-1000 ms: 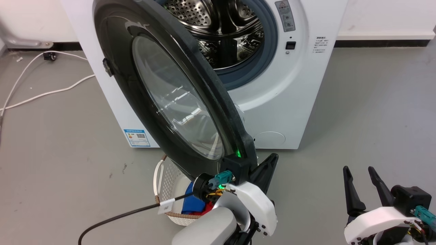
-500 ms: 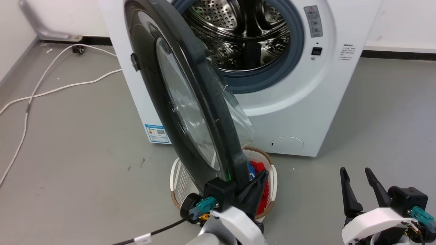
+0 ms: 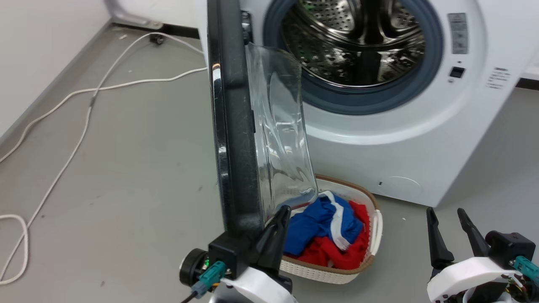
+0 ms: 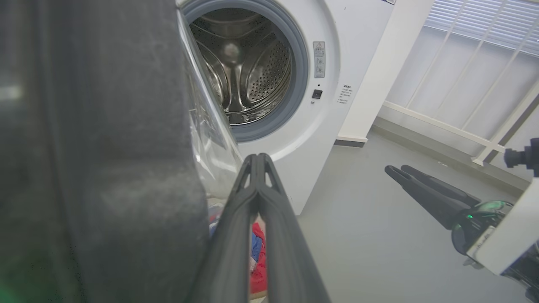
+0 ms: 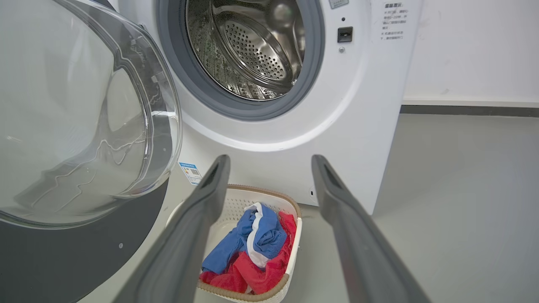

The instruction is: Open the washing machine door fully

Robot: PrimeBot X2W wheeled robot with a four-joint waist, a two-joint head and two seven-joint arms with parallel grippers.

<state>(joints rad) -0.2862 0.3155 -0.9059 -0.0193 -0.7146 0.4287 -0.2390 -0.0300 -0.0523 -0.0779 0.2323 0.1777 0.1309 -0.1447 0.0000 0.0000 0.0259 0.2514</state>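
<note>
Roughly half-open, the washing machine door needs more swing; just beside its inner rim the left pincer is closed empty; right pincer gapes idle.

I'm looking down over a bare grey floor, and white cables are trailing across it toward the white wall on my left. On my left wrist camera, daylight is glowing through slatted blinds.

The door swings wider, now edge-on from 12 to 6 o'clock, left gripper riding along; the basket at its 4 o'clock comes uncovered.
</note>
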